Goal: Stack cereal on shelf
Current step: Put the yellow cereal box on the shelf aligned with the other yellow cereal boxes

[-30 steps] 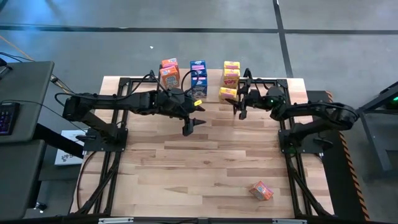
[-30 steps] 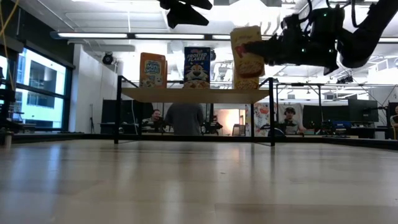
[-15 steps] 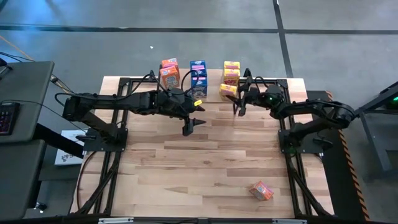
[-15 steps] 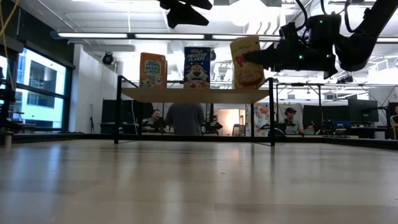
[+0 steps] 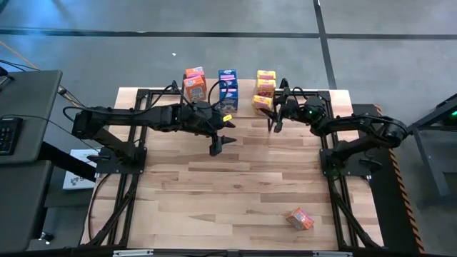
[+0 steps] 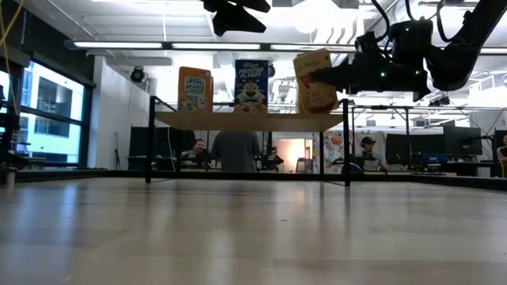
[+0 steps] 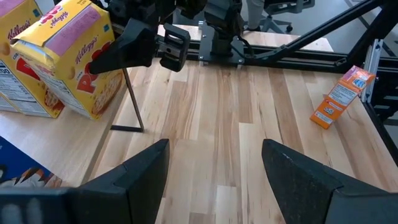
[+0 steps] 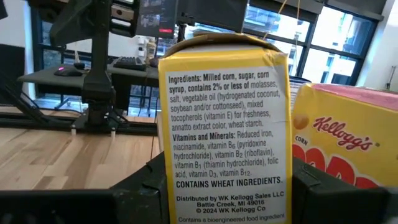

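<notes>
Yellow cereal box lower; shelf perhaps untouched

Grey floor, ceiling strip lights, window, distant desks with monitors.

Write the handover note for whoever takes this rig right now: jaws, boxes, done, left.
Right gripper: jaws shut on a yellow cereal box, held tilted above the shelf's right end, beside the yellow boxes already there.
Left gripper: jaws open, empty, hovering over the table in front of the shelf.
Done: orange boxes, blue box and yellow boxes stand on the shelf.
Left: set down the held box; fetch the orange box lying near the table's front edge.
</notes>
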Tool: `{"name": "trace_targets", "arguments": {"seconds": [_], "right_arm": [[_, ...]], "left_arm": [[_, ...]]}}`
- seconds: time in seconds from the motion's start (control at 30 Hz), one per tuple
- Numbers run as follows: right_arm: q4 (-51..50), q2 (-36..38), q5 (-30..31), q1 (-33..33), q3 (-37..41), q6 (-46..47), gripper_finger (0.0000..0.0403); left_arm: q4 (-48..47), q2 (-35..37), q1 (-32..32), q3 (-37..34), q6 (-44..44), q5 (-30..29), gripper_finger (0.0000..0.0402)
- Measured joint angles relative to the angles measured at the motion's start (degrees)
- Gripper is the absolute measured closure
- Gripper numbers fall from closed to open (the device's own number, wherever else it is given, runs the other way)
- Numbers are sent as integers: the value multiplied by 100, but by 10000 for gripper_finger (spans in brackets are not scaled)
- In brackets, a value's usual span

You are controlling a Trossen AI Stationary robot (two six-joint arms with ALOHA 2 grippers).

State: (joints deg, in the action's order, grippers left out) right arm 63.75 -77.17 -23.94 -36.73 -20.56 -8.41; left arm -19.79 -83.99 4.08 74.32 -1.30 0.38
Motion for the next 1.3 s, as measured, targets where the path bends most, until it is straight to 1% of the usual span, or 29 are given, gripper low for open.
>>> {"name": "trace_targets", "arguments": {"seconds": [0.47, 0.67, 0.9, 1.3], "right_arm": [[1, 0, 91, 0, 0, 89, 237], [-71, 2, 345, 2, 0, 96, 237], [-111, 2, 393, -2, -4, 201, 237], [-201, -4, 564, -4, 2, 256, 193]], "left_arm": [[0, 0, 1, 0, 0, 0, 154], [0, 0, 0, 0, 0, 0, 154], [-1, 0, 2, 0, 0, 1, 154], [-2, 0, 0, 0, 0, 2, 154]]}}
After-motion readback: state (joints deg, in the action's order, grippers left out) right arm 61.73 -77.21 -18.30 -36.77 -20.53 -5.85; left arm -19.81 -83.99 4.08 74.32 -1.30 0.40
